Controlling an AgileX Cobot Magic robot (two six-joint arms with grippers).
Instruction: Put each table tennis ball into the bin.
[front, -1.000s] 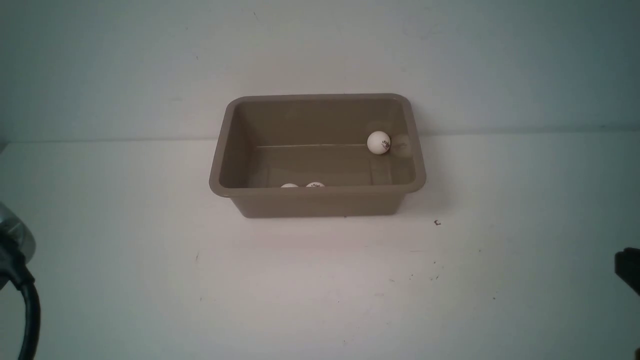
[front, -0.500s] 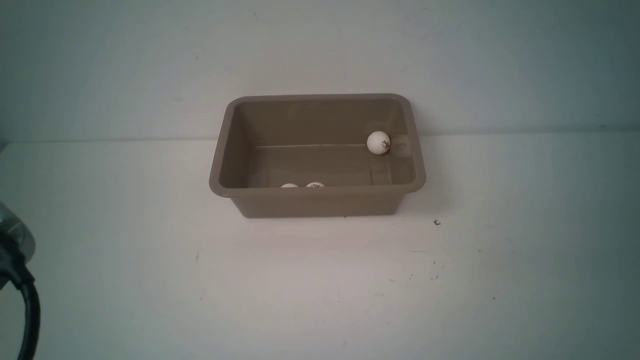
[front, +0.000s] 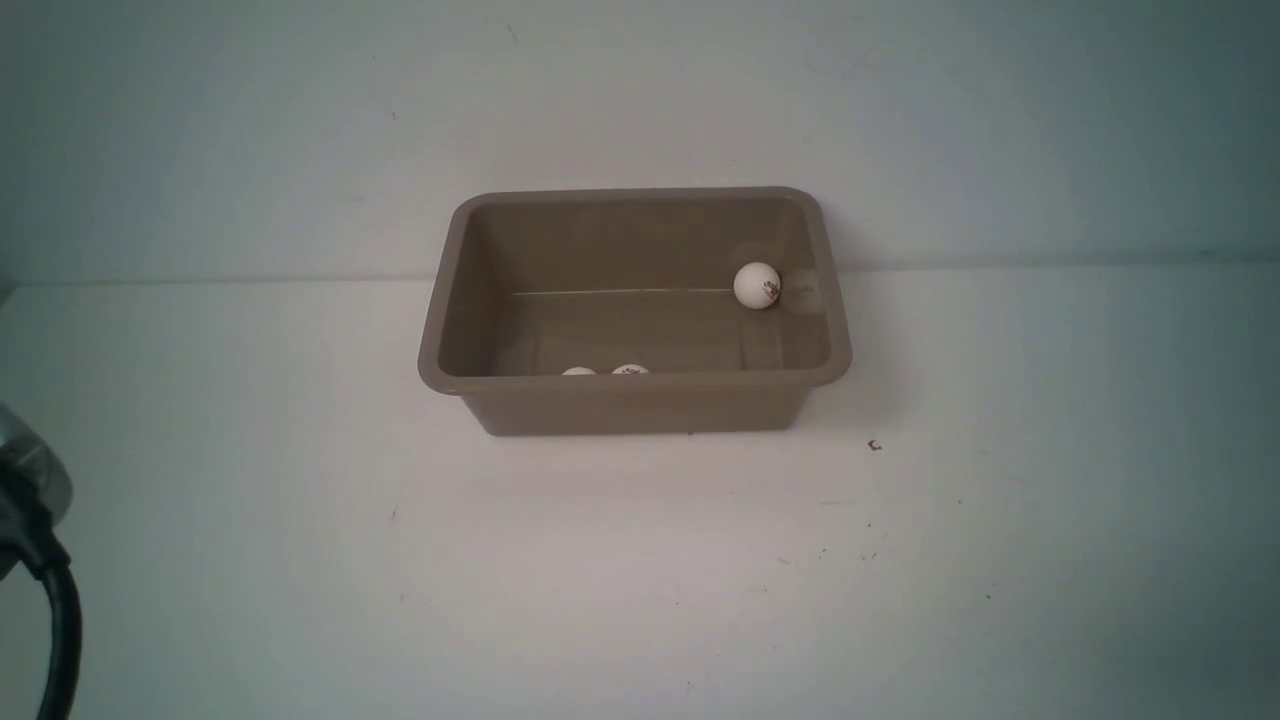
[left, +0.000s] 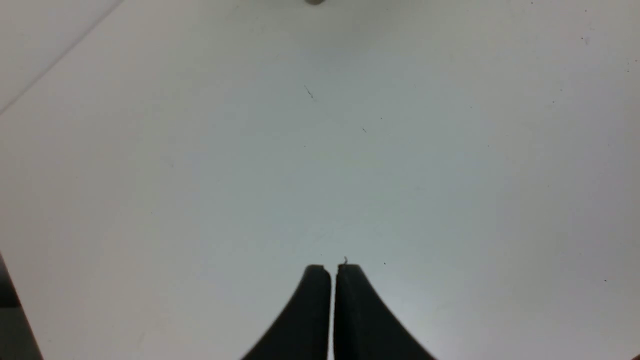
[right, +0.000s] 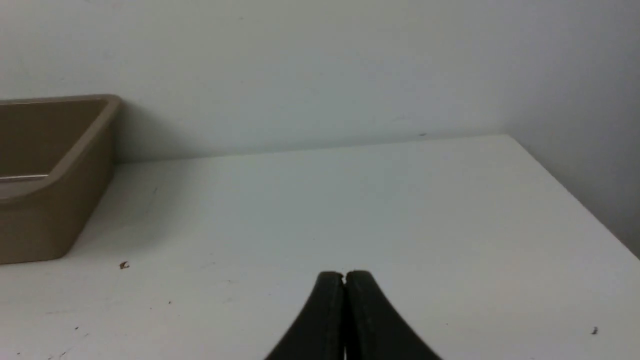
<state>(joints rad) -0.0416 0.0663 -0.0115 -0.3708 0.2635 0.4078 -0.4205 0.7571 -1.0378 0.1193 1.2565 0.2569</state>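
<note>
Taupe-brown rectangular plastic bin (front: 634, 395): holds three small white matte balls (front: 757, 285). Left gripper (left: 332, 270), right gripper (right: 345, 276): clenched, empty. Advice: keep both arms clear of the bin.

Open table (front: 640, 560) (bin (front: 640, 405) midway)

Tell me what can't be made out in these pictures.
- Two balls, front view: the tub's near wall hides all but their tops.
- Print on the third ball, front view: too small to read.
- Tub's inside, right wrist view: cut off by the picture's edge.
- Both pincers, front view: out of frame.
</note>
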